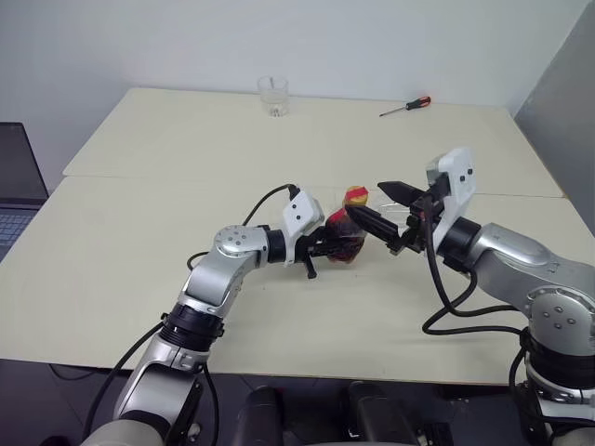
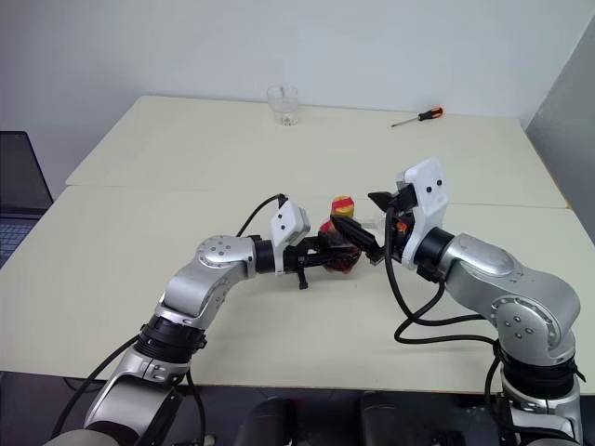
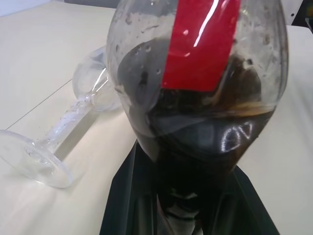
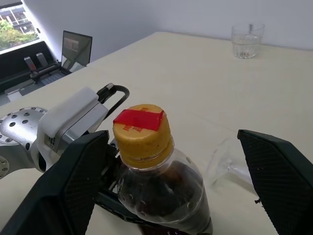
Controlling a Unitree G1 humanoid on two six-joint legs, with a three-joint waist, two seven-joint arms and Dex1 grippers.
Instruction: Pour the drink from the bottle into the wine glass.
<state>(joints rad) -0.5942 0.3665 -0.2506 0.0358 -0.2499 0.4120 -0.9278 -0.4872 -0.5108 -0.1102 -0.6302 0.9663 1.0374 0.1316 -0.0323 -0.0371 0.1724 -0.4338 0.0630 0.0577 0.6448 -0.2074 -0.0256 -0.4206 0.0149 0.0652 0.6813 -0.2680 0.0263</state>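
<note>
My left gripper [image 1: 327, 247] is shut on the body of the bottle [image 1: 346, 237], a squat clear one held upright just above the table's middle. Dark brown drink [image 3: 195, 142] fills its lower part, under a red label. Its yellow cap [image 4: 143, 129] with red tape is on. My right gripper [image 1: 367, 200] is open, with one black finger [image 4: 68, 186] on each side of the cap and not touching it. The wine glass [image 3: 63, 132] lies on its side on the table beside the bottle, its round foot toward the left wrist camera.
A short clear tumbler [image 1: 273, 96] stands at the table's far edge. A red-handled screwdriver [image 1: 406, 106] lies at the far right. A laptop [image 1: 14, 186] sits off the table's left side. A seam crosses the cream table [image 1: 167, 177].
</note>
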